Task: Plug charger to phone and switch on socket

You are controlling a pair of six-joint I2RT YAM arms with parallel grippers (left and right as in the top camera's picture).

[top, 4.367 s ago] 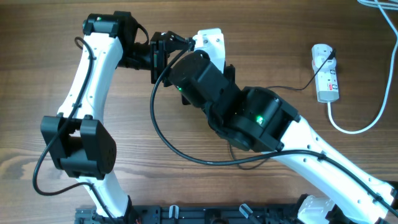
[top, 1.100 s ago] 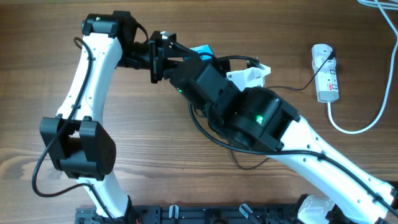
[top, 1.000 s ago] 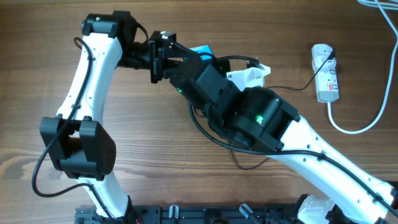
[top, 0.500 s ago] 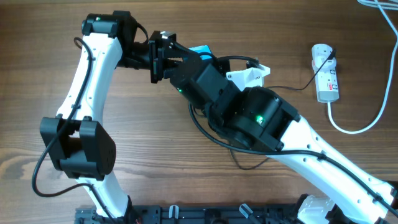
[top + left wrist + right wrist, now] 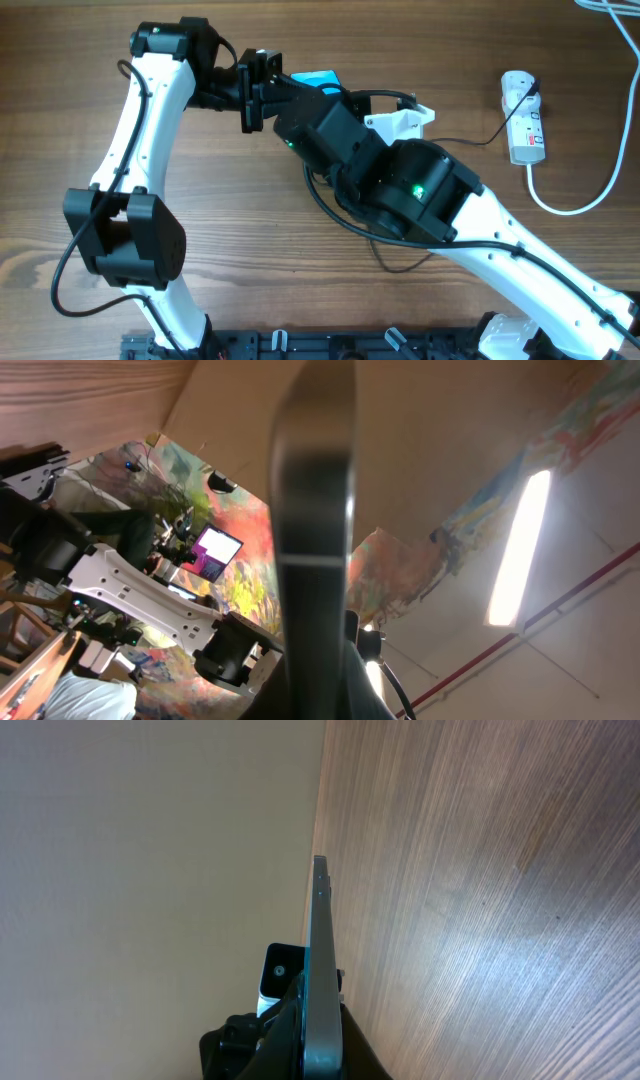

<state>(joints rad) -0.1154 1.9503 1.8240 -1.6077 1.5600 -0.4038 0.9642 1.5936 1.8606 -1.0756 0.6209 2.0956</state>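
Note:
The phone (image 5: 318, 79), cyan screen up, is lifted over the far middle of the table between both arms. My left gripper (image 5: 280, 87) reaches it from the left; in the left wrist view its fingers are shut on a dark slab seen edge-on, the phone (image 5: 312, 510). My right gripper (image 5: 320, 1012) is shut on the phone (image 5: 318, 960), its thin grey edge standing between the fingers. The socket (image 5: 525, 118) lies at the far right with a black plug in it. The charger cable (image 5: 470, 141) runs from it under my right arm; its plug tip is hidden.
A thick white cord (image 5: 590, 200) curves from the socket toward the table's right edge. A black cable (image 5: 338, 222) loops on the wood under my right arm. The right arm's bulky joints (image 5: 415, 190) cover the table's middle.
My left gripper has closed on the phone's left end. The phone has shifted slightly left and lies flatter in the overhead view. My right arm has kept its place and its gripper has closed.

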